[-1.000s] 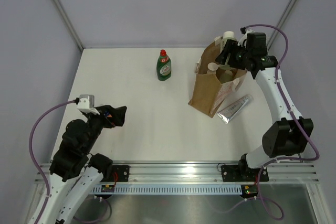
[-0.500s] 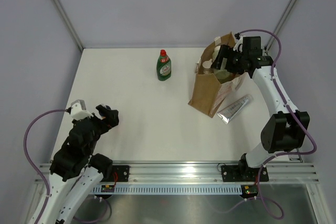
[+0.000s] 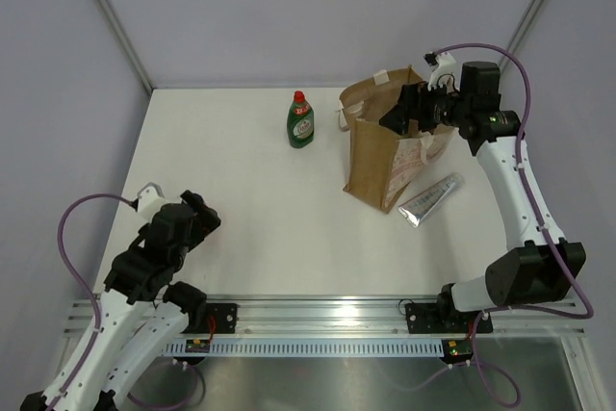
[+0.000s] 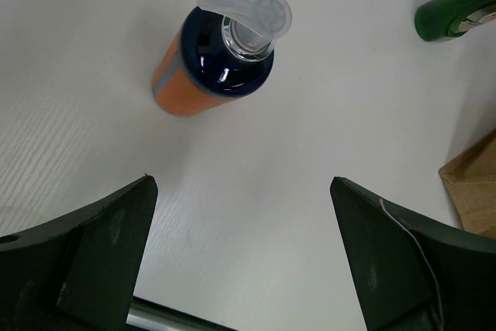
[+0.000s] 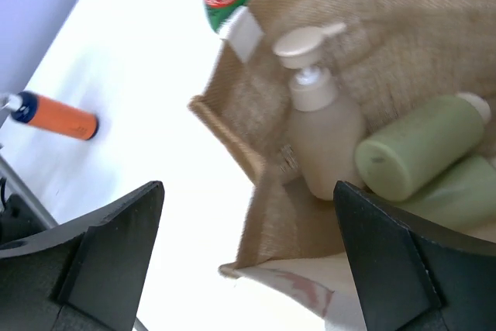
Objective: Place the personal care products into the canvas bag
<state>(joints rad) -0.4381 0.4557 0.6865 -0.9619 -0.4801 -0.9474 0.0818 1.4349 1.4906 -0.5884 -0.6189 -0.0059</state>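
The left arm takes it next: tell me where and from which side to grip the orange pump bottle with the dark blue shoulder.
Grip the orange pump bottle by its round orange body, below the dark blue shoulder. It appears to stand upright, so bring the left gripper in from the near side, a finger on either flank. Avoid the clear pump head: its spout juts sideways.

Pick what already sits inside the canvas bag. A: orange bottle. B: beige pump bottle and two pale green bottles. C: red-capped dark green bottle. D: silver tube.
B: the right wrist view shows the beige pump bottle and two pale green bottles inside the canvas bag; the silver tube, dark green bottle and orange bottle are outside it.
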